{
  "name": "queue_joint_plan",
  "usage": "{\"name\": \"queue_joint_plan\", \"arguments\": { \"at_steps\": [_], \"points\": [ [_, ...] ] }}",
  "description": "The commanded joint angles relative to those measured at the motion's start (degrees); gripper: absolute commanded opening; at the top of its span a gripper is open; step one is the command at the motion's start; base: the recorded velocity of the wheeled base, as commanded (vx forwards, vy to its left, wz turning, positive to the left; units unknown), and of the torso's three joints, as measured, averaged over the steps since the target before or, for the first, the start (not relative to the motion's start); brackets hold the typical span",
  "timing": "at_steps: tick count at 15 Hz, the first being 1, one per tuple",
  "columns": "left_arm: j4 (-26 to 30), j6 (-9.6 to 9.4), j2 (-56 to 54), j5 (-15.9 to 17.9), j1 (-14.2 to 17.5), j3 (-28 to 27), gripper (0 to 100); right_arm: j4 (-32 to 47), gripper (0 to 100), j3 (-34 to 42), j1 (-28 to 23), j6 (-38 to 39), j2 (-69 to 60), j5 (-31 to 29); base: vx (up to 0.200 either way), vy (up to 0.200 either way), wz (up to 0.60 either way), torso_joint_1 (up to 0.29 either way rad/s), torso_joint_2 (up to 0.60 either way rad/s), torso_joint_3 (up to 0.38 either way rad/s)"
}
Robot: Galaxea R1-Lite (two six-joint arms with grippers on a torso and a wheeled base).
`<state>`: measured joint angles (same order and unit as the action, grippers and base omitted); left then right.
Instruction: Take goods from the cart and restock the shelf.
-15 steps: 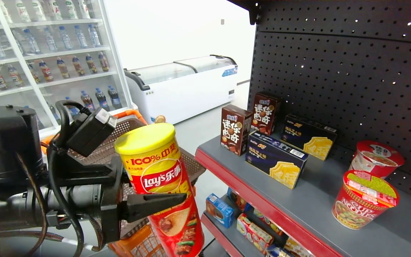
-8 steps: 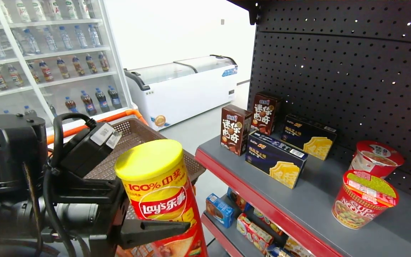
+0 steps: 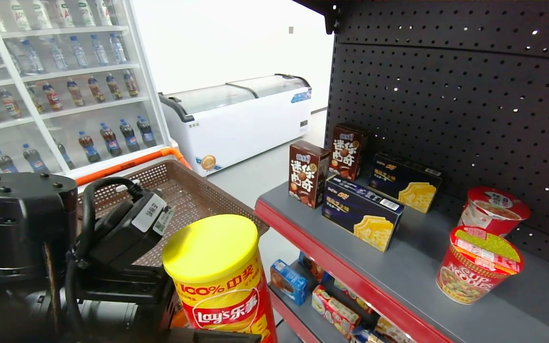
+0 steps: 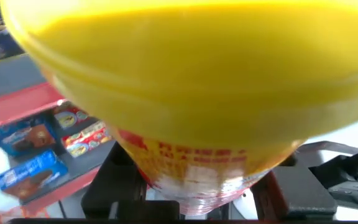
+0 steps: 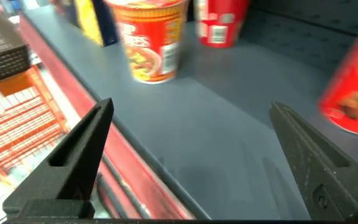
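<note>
My left gripper (image 3: 210, 335) is shut on a tall chips can (image 3: 222, 281) with a yellow lid and a red and yellow body. It holds the can upright at the lower left, just in front of the cart (image 3: 184, 190) and left of the shelf (image 3: 350, 267). In the left wrist view the can's lid (image 4: 191, 56) looms close, with the fingers (image 4: 110, 193) gripping its body below. My right gripper (image 5: 191, 168) stands open over the grey shelf board (image 5: 229, 143), with a cup noodle (image 5: 156, 37) beyond it.
On the shelf stand two brown boxes (image 3: 309, 174), two dark blue boxes (image 3: 360, 216) and two red cup noodles (image 3: 477, 264). A lower shelf holds small packs (image 3: 289, 281). A chest freezer (image 3: 236, 119) and a drinks fridge (image 3: 55, 90) stand behind the cart.
The left gripper and the chips can have sunk lower and slightly right in the head view. The head camera has shifted a little, so the shelf goods sit slightly further left.
</note>
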<state>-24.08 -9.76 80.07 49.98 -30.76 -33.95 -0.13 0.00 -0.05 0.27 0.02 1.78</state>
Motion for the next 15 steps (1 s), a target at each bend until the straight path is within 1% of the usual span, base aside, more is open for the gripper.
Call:
{"name": "queue_joint_plan", "arguments": {
  "at_steps": [1,6,15],
  "points": [
    [-0.01,0.01,0.18,-0.24,0.00,-0.15,0,0.05,100,0.00,0.05,0.00,-0.02,0.07,0.000,0.000,0.00,0.000,0.00,0.000],
    [0.08,0.01,0.26,-0.24,0.08,0.03,0,0.05,100,0.00,0.05,0.00,-0.02,-0.02,0.000,0.000,0.00,0.000,0.00,0.000],
    [-0.09,0.01,1.06,-0.24,0.08,-0.06,0,-0.04,100,0.00,0.05,0.00,-0.02,0.07,0.000,0.000,-0.60,0.002,0.00,0.003]
  ]
}}
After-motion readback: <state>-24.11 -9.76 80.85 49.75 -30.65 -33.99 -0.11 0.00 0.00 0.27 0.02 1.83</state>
